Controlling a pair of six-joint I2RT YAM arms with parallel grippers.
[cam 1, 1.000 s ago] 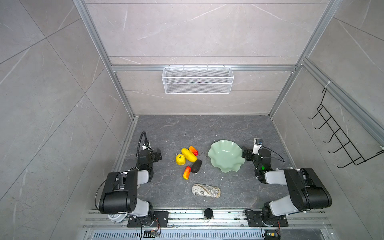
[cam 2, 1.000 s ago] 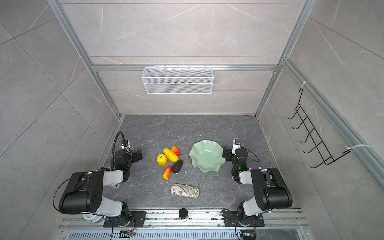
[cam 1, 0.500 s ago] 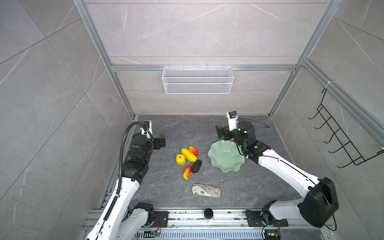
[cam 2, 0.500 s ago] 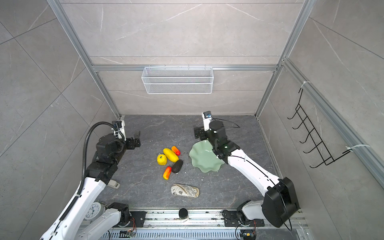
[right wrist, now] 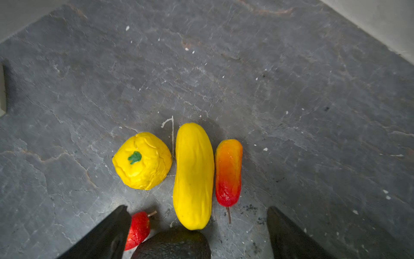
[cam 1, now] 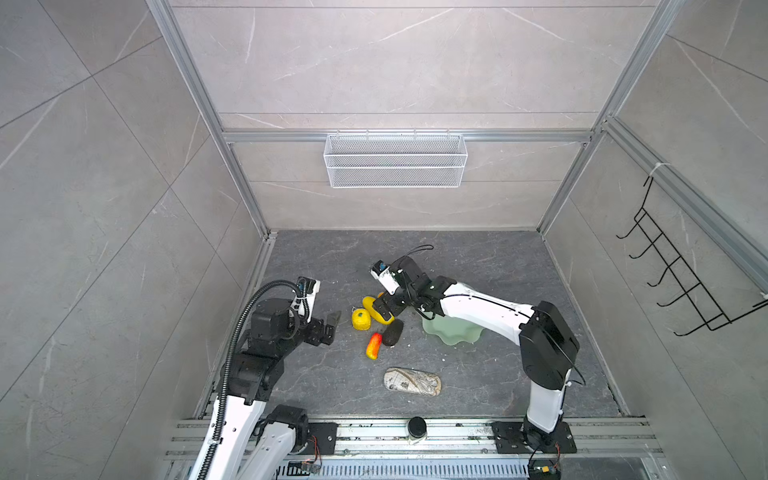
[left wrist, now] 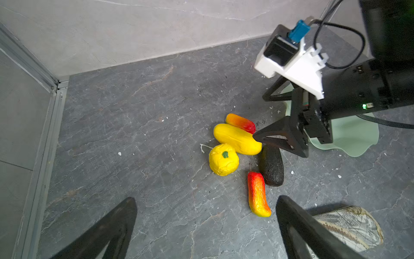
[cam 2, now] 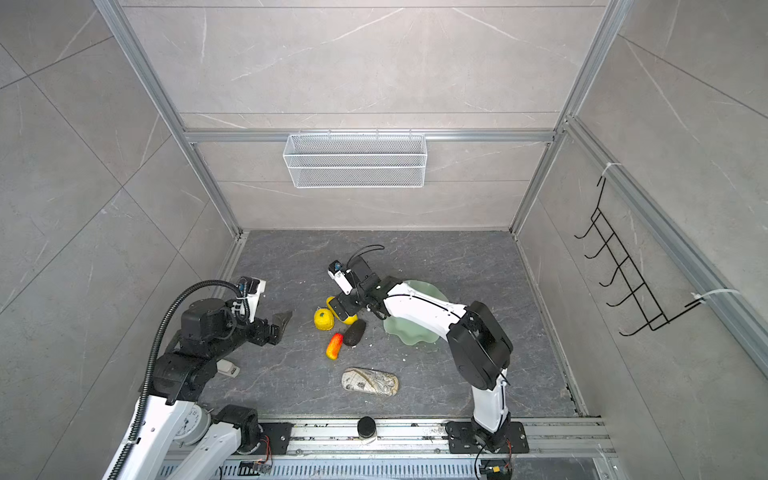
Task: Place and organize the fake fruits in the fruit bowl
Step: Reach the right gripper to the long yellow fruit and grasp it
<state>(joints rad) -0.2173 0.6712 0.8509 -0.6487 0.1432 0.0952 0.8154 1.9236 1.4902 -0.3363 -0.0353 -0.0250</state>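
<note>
Near the centre of the frame I see the right fingers point(cam 1: 381, 308) over the long yellow fruit point(cam 1: 370, 304). The green bowl point(cam 1: 455, 332) lies just right of them, partly under the right arm point(cam 1: 482, 307).

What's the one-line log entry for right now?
right pincer open by long yellow fruit | left pincer open, empty | all five fruits outside fruit bowl

text: none legible | labels: none | numbers: none

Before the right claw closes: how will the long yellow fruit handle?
Likely to roll sideways: the long yellow fruit is rounded and lies flat on the floor. Its smooth skin may slip. The faintly creased surface suggests it is soft and probably light.
</note>
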